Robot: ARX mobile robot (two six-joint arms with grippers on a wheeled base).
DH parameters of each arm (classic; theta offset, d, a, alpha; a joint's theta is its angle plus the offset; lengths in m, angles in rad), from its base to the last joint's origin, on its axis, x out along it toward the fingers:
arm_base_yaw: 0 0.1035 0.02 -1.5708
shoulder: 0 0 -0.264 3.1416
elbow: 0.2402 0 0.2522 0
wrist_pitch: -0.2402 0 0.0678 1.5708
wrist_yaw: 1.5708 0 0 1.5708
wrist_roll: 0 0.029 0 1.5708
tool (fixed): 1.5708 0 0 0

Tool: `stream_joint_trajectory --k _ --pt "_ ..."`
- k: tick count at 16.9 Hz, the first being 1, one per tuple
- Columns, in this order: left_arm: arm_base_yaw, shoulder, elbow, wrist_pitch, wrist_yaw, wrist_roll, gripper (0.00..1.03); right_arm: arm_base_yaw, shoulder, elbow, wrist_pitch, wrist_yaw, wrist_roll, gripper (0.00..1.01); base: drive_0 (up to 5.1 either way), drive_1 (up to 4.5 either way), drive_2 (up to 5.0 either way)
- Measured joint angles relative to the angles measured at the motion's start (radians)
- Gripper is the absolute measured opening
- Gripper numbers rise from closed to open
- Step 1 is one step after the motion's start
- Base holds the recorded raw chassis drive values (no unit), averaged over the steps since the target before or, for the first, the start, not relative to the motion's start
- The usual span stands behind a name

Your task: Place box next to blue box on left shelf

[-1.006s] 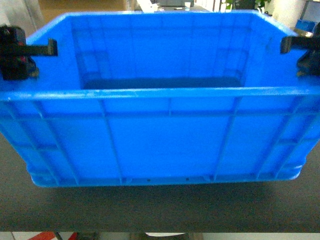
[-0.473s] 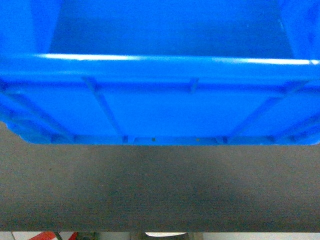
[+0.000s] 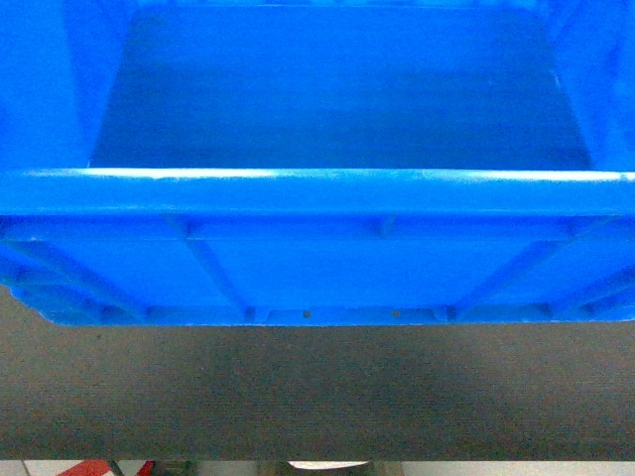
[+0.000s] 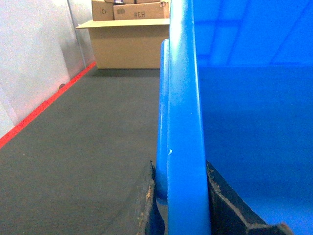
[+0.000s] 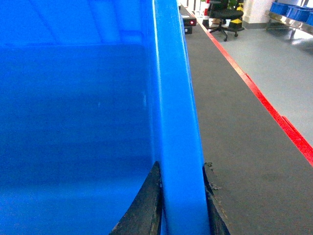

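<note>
In the head view the box (image 3: 317, 248) is filling nearly the whole frame, its near rim running straight across and its underside hanging clear above the dark floor (image 3: 317, 397) — it is being carried, judging by that gap. Neither end effector is being shown here, and no shelf is being seen.

In the left wrist view the left end effector (image 4: 182, 200) is being clamped on the box's side rim, one dark finger (image 4: 146, 205) outside the wall and one inside, so the wall is being pinched from both faces. Cardboard cartons (image 4: 129, 34) are standing far beyond.

In the right wrist view the right end effector (image 5: 180, 200) is being clenched likewise on the opposite rim — the two grips are probably being set opposite to keep the load level. An office chair (image 5: 222, 19) is standing well off.
</note>
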Motion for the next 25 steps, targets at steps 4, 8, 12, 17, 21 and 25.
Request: stream_joint_trajectory --k 4,8,12,17,21,25 --pt "0.000 -0.006 0.000 0.011 -0.002 0.001 0.20 0.000 -0.006 0.000 0.009 0.001 -0.002 0.14 0.0 0.00 0.0" --pt "0.000 -0.008 0.000 0.011 -0.005 0.004 0.20 0.000 -0.009 0.000 0.008 0.002 -0.004 0.14 0.0 0.00 0.0" --pt "0.000 -0.008 0.000 0.012 -0.005 0.004 0.20 0.000 -0.009 0.000 0.010 0.002 -0.005 0.13 0.0 0.00 0.0" --pt "0.000 -0.008 0.000 0.012 -0.005 0.004 0.20 0.000 -0.010 0.000 0.009 0.002 -0.006 0.13 -0.6 -0.56 -0.6" --pt "0.000 -0.008 0.000 0.010 -0.005 0.004 0.20 0.000 -0.011 0.000 0.009 0.003 -0.008 0.13 -1.4 -1.41 -1.4" --pt "0.000 -0.008 0.000 0.010 -0.005 0.004 0.20 0.000 -0.011 0.000 0.008 0.002 -0.008 0.13 -1.4 -1.41 -1.4"
